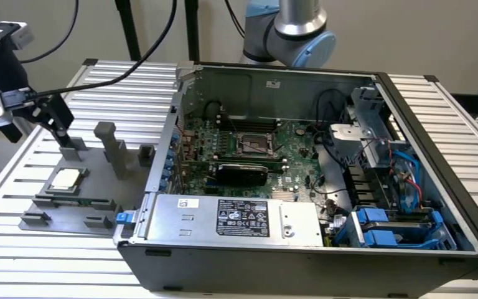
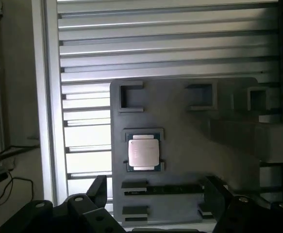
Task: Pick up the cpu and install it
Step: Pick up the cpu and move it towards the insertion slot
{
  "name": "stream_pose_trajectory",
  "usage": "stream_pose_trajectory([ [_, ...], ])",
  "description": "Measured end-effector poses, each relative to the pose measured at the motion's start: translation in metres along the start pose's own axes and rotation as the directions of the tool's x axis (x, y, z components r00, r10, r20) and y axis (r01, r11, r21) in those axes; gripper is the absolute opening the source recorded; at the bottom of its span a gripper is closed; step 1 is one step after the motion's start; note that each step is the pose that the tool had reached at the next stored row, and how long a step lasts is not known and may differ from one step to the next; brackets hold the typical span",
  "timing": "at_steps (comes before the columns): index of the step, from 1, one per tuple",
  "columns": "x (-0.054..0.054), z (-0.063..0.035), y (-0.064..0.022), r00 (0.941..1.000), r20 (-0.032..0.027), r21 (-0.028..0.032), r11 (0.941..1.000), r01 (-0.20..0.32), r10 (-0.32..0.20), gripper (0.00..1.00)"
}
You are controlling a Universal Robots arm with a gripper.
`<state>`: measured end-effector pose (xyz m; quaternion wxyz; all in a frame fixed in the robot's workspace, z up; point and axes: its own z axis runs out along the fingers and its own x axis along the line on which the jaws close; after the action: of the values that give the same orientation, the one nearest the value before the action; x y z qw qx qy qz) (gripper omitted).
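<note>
Hovering above the grey fixture plate [image 1: 98, 182], the gripper [image 2: 156, 194] holds its black, angular fingers [image 2: 100, 188] wide apart with nothing between them. In the wrist view the cpu [image 2: 143, 153] lies flat in a shallow square seat on that plate. It is a thin square chip with a dull silvery metal top and a dark green rim, and any marking on it is too faint to read. Blocky matte grey holders and upright posts stand around it on the plate. The plate rests on a table [image 1: 40, 265] of ribbed aluminium slats. At the exterior view's right sits an open computer case [image 1: 305, 277] of black sheet metal, showing a green motherboard [image 1: 293, 140]. The white label [image 1: 243, 218] on its silver power supply is illegible.
</note>
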<state>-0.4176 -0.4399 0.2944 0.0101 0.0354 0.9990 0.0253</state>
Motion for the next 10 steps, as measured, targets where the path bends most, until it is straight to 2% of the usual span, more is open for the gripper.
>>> stream_pose_trajectory([
  [10, -0.006, 0.0181, -0.0059, 1.0, 0.0002, -0.0001, 1.0, 0.0, 0.0, 0.89],
])
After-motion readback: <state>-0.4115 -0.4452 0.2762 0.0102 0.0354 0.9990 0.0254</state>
